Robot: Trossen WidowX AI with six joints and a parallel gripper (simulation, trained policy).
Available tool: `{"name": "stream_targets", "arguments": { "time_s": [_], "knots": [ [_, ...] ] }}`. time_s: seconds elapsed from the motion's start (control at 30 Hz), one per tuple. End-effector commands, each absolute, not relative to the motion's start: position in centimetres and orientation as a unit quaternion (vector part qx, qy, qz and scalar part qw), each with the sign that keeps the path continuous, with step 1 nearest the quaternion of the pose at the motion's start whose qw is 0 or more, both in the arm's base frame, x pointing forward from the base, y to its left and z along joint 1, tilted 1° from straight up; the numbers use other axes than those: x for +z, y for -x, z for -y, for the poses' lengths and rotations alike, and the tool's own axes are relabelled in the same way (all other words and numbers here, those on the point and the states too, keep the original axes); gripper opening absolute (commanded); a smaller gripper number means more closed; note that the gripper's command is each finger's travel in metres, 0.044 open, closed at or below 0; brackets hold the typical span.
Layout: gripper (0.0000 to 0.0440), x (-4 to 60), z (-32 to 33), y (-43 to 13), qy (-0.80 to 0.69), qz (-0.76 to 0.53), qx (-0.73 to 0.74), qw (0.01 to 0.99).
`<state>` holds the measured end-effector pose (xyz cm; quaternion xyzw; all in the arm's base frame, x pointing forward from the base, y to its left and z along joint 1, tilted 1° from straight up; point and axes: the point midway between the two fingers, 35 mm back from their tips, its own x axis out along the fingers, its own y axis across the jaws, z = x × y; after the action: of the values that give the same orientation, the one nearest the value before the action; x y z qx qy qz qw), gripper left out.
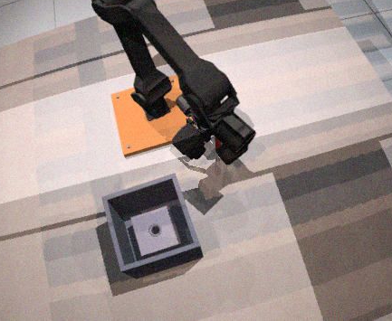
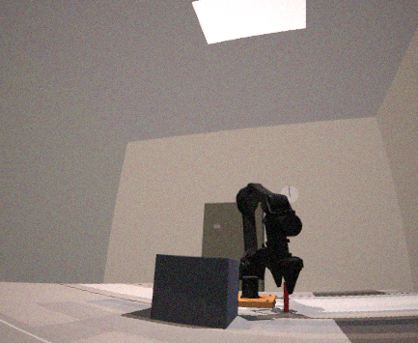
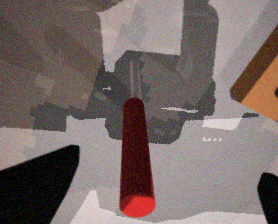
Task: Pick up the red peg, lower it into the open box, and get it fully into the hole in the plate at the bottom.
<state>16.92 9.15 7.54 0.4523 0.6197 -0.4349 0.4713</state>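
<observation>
The red peg [image 1: 218,143] [image 2: 286,302] [image 3: 136,160] stands upright on the table. My gripper [image 1: 211,152] [image 2: 285,289] [image 3: 168,167] is open around the upper part of the peg, with fingers pointing down. In the wrist view the peg is between the two fingers, nearer the left one, with a gap on each side. In the top view the fingers hide most of the peg. The open grey-blue box [image 1: 115,235] [image 2: 192,290] stands apart from the peg. The pale plate [image 1: 146,244] lies at its bottom, and its round hole [image 1: 155,230] shows empty.
The orange base plate [image 1: 135,131] [image 2: 264,301] [image 3: 260,95] lies under the arm's base, behind the box in the top view. The box has high walls on all four sides. Arm shadows fall on the table around the peg.
</observation>
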Motion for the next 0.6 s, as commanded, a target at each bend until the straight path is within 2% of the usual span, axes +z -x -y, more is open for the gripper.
{"name": "stream_targets", "arguments": {
  "time_s": [0.0,0.07,0.57],
  "knots": [
    [0.0421,6.6,-8.9,-16.9,-0.452,-0.614,-0.442,0.473],
    [0.0387,6.2,-9.0,-17.0,-0.452,-0.614,-0.44,0.475],
    [0.0014,5.3,-9.5,-17.7,-0.433,-0.631,-0.416,0.491]
  ]
}}
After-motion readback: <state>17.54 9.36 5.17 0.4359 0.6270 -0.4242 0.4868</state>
